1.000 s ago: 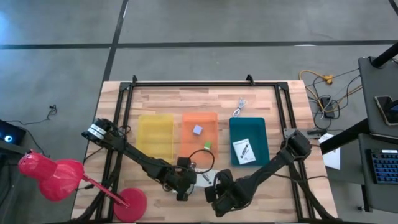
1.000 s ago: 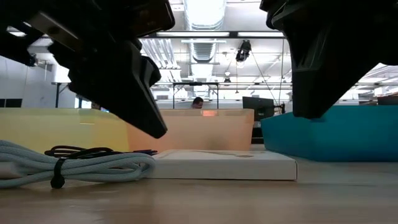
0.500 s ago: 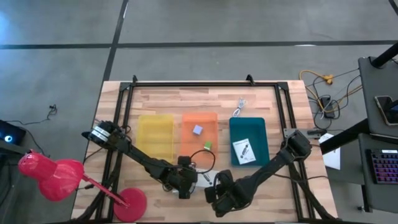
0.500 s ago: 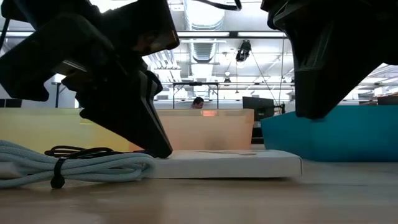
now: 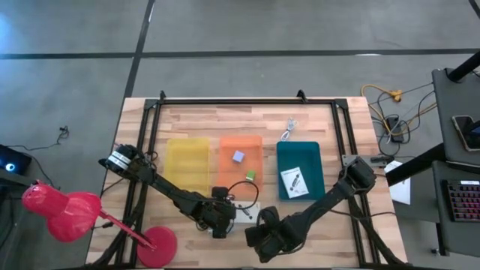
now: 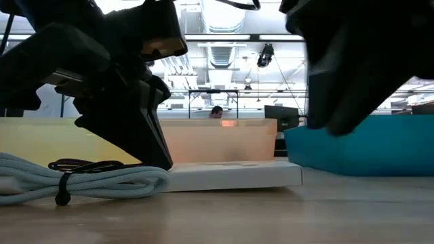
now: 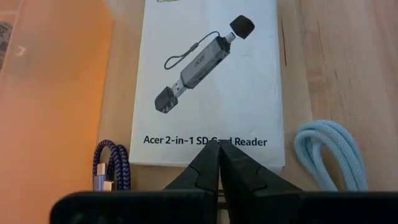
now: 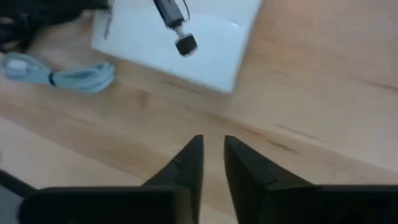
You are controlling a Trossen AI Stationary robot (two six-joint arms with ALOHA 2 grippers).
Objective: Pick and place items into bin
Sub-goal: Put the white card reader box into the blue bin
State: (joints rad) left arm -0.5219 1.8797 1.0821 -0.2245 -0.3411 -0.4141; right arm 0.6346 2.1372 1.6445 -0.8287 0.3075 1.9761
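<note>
A white printed box, "Acer 2-in-1 SD Card Reader" (image 7: pixel 211 74), lies slightly tilted on the table (image 5: pixel 249 213) in front of the orange bin (image 5: pixel 240 159). My left gripper (image 7: pixel 219 149) is shut, its tips at the box's short end. My right gripper (image 8: pixel 213 146) hovers slightly open above bare wood, near the box (image 8: pixel 180 43) and touching nothing. A pale coiled cable (image 6: pixel 81 179) and a purple braided cable (image 7: pixel 112 171) lie beside the box. The lavender cube (image 5: pixel 238 157) and green cube (image 5: pixel 250 174) sit in the orange bin. My left gripper presses its shut fingertips (image 7: pixel 211 155) on the box's short edge under the printed title (image 7: pixel 186 152). The fingers slant down from above onto the box's left end (image 6: pixel 169 167). The box's right end is raised slightly off the table.
The yellow bin (image 5: pixel 187 165), the orange bin and the teal bin (image 5: pixel 311 154) stand in a row; the teal one holds a white card with a tool (image 5: pixel 295 181). A black cable (image 6: pixel 88 164) loops by the box. A small white cable (image 5: pixel 287 129) lies farther back. A red lamp (image 5: pixel 67 214) stands at the left.
My left gripper has come down onto the box's left end, fingers shut. Under that touch the box has slid a little toward the table's left; its right end has drawn back in the low view. The cables have stayed put.
</note>
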